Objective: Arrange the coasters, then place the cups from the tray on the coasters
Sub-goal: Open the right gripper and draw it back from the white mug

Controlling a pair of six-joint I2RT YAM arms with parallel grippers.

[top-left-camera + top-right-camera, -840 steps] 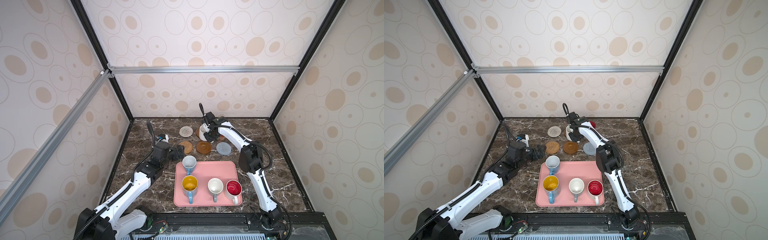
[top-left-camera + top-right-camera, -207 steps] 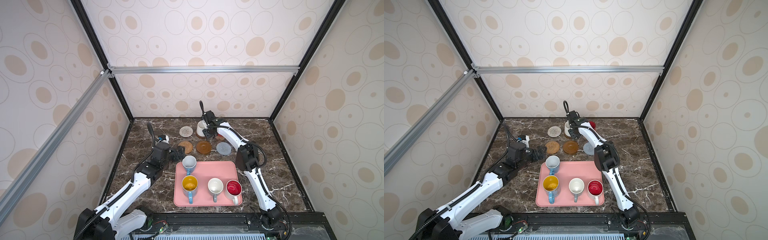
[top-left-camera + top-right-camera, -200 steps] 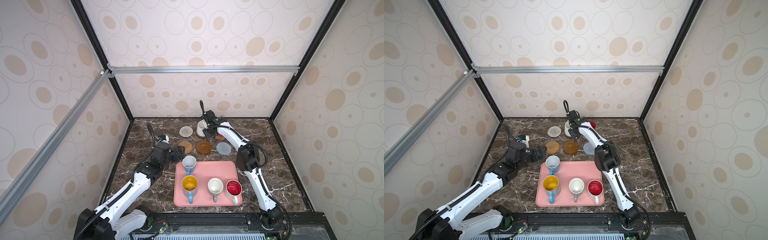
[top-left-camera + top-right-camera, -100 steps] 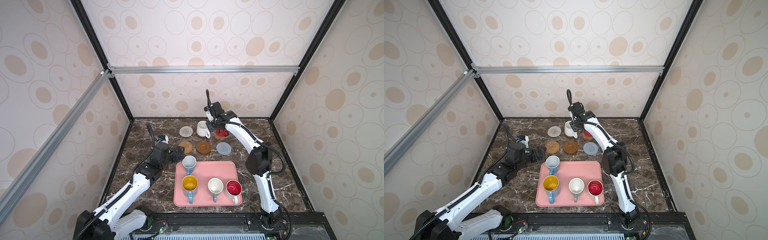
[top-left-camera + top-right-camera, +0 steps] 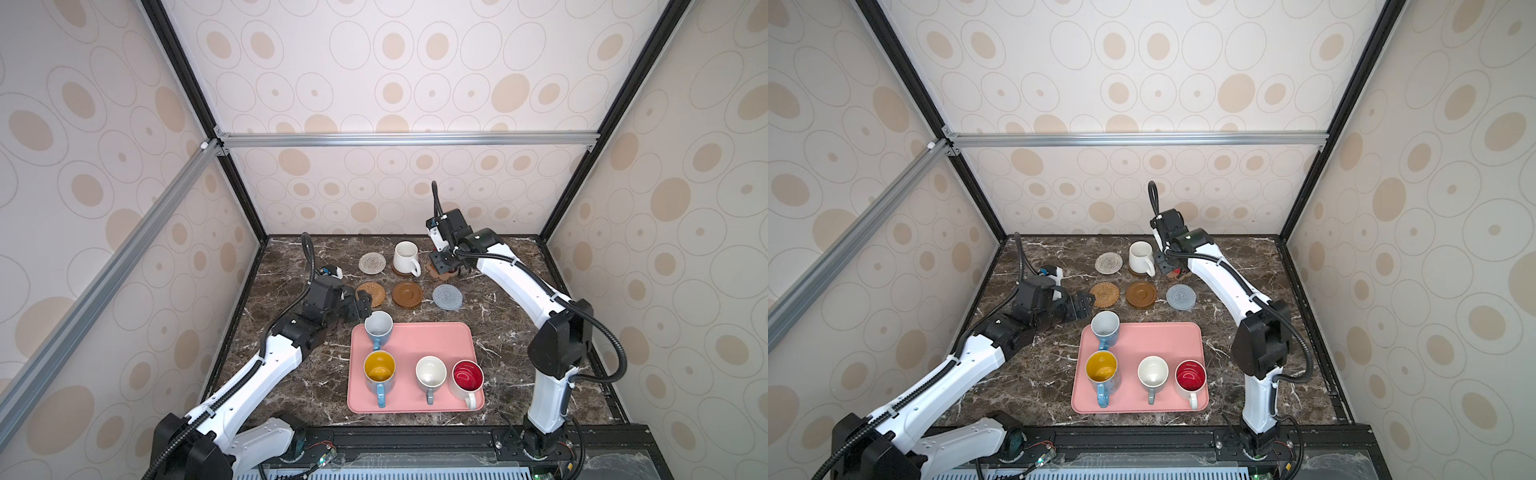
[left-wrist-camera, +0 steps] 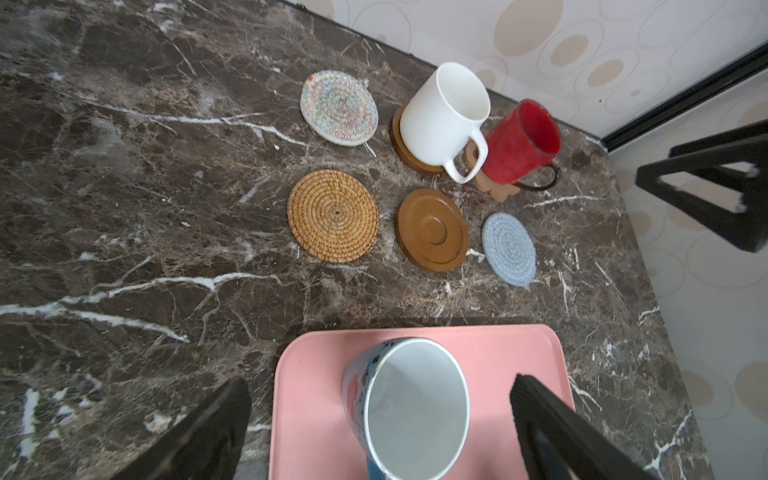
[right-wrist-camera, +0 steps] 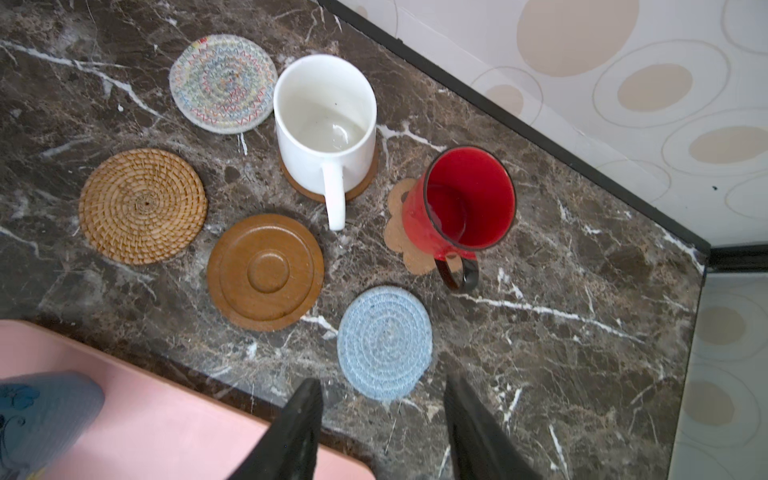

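Observation:
Near the back, a white cup (image 5: 405,257) stands on a brown disc coaster (image 7: 357,189), and an all-red cup (image 7: 461,199) stands on the brown paw-shaped coaster (image 7: 399,232). The grey-white woven (image 5: 372,263), tan rattan (image 5: 370,294), second brown disc (image 5: 407,294) and pale blue-grey (image 5: 447,296) coasters lie bare. The pink tray (image 5: 432,336) holds the blue cup with white inside (image 5: 378,326), blue cup with yellow inside (image 5: 379,370), a white cup (image 5: 431,372) and the white cup with red inside (image 5: 467,376). My left gripper (image 5: 360,309) is open at the blue-and-white cup (image 6: 407,411). My right gripper (image 5: 446,268) hangs open and empty above the red cup.
The back wall runs close behind the two placed cups. A black frame post (image 7: 540,137) edges the table at the back right corner. In the left wrist view the right arm's black fingers (image 6: 706,183) show beyond the red cup.
My right gripper has come off the white cup, risen and shifted right, over the red cup. The white cup stays on its brown disc. The left arm has barely moved.

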